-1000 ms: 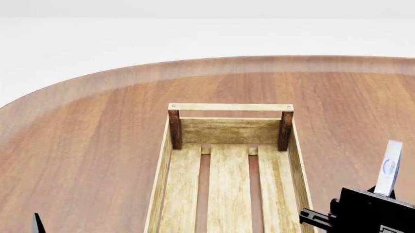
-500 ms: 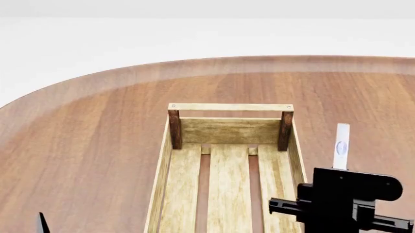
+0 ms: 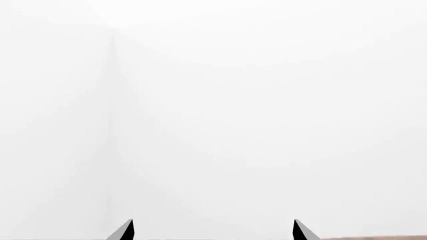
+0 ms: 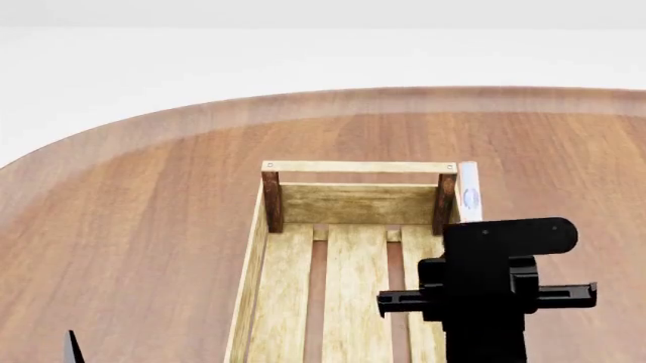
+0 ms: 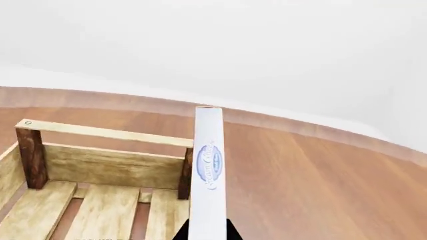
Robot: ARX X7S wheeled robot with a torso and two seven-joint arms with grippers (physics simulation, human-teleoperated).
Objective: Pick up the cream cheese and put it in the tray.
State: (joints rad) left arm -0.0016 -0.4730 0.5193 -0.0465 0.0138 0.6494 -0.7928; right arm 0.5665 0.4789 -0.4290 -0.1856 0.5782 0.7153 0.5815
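I've got the cream cheese [image 4: 470, 190] pinched in the right gripper [image 4: 474, 227], box standing on end, long axis vertical, thin edge toward the head camera. It sits right of centre in the head frame, at the tray [image 4: 355, 204]'s far right corner post, about over the right wall rather than clearly inside. In the right wrist view the box [image 5: 208, 170] rises from bottom centre with the tray [image 5: 100, 165] floor at lower left (so the drop spot lies leftward). Right arm is upright, wrist pointing away. Left gripper [image 3: 212, 231] shows two spread tips, holding nothing, facing blank wall.
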